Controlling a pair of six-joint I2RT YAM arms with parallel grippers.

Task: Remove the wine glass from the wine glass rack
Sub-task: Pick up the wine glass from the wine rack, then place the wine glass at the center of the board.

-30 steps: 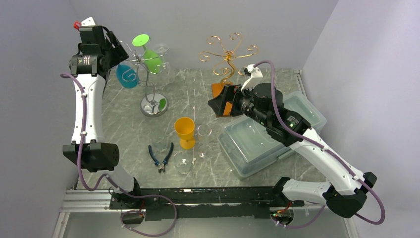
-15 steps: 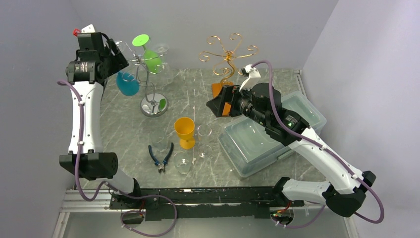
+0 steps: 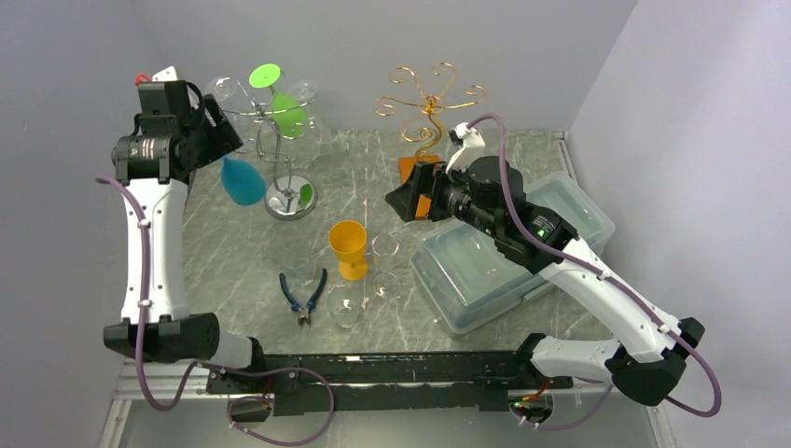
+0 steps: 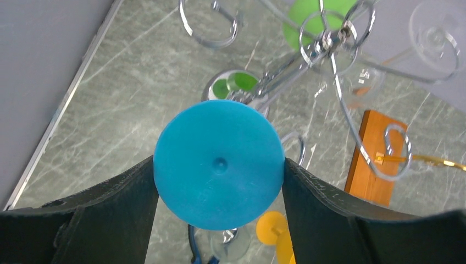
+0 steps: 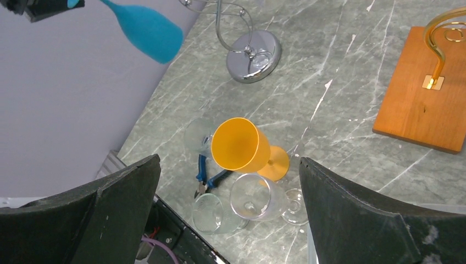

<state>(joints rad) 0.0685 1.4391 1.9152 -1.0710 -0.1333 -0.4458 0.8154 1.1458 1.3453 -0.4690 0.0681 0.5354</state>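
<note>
The blue wine glass (image 3: 244,180) hangs bowl-down just left of the silver wine glass rack (image 3: 290,198), clear of its hooks. My left gripper (image 3: 216,142) is shut on the glass's round foot (image 4: 218,165), with both fingers against its rim. A green glass (image 3: 287,114) and clear glasses (image 3: 303,93) still hang on the rack. In the right wrist view the blue bowl (image 5: 148,33) shows at the top left. My right gripper (image 3: 406,201) hovers open over the table's middle, holding nothing.
A yellow goblet (image 3: 348,245) stands mid-table with clear glasses (image 3: 384,247) and blue pliers (image 3: 303,294) around it. A gold wire rack (image 3: 429,103) on a wooden base stands at the back. Clear plastic bins (image 3: 504,252) lie under the right arm.
The left arm has pulled back toward the front of the table, and the blue glass has come off the rack's hook and dropped lower. The right gripper has drifted slightly left.
</note>
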